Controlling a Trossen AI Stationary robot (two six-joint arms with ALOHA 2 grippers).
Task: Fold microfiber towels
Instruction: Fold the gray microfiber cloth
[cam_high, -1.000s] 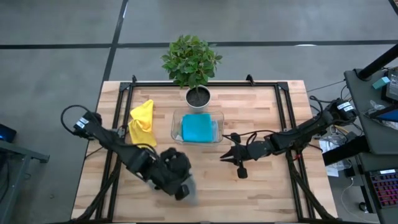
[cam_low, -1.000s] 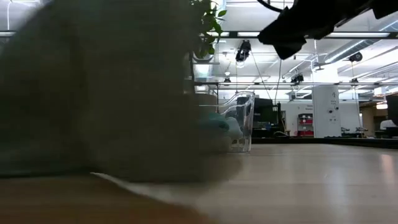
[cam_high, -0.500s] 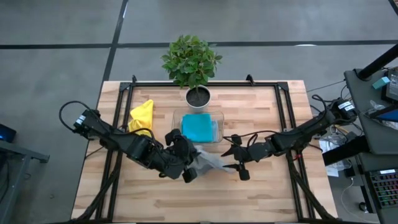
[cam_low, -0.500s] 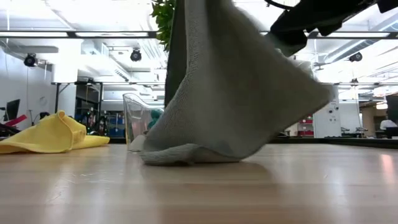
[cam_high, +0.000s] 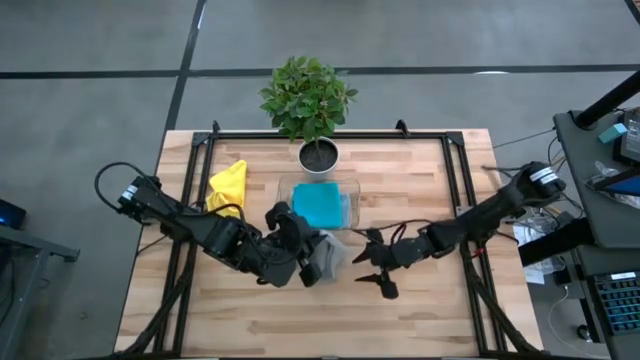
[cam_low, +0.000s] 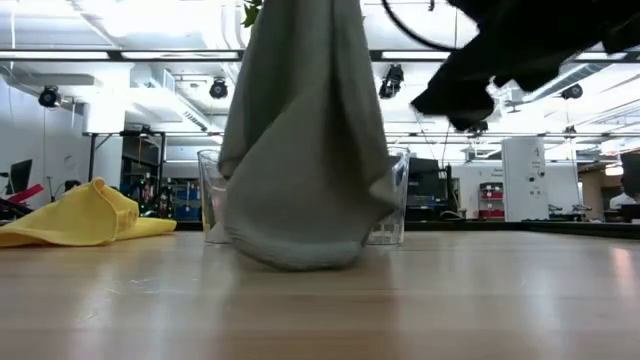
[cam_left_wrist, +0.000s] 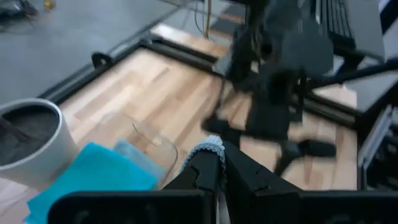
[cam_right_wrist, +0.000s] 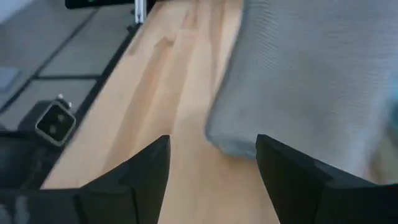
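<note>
A grey towel (cam_high: 327, 258) hangs bunched from my left gripper (cam_high: 310, 258), which is shut on it at the table's middle. Its lower end (cam_low: 298, 262) rests on the table. My right gripper (cam_high: 366, 272) stands open just right of the towel and touches nothing; the cloth (cam_right_wrist: 311, 81) lies ahead of its fingers. A crumpled yellow towel (cam_high: 228, 187) lies on the table at the far left. Inside a clear tray (cam_high: 352, 190) a teal towel (cam_high: 318, 205) lies folded on a light blue one (cam_left_wrist: 134, 152). My left gripper pinches the grey towel between its two shut fingers, at a hemmed edge (cam_left_wrist: 209, 147) that peeks out past the fingertips at the cloth's top. The fingers come slanting down from the table's left. The towel hangs slack below them, with its bottom fold on the table.
A potted plant (cam_high: 308, 98) in a white pot (cam_high: 319, 156) stands at the far edge behind the tray. Black frame rails (cam_high: 196, 190) run along the table's left and right sides. Bare wood (cam_high: 330, 320) lies toward the near edge.
My left gripper has swung up and away from the near edge toward the tray, carrying the grey towel. Half a second ago the towel's right corner was raised toward my right gripper; it has dropped, and the cloth hangs bunched. My right gripper has opened and sunk a little.
</note>
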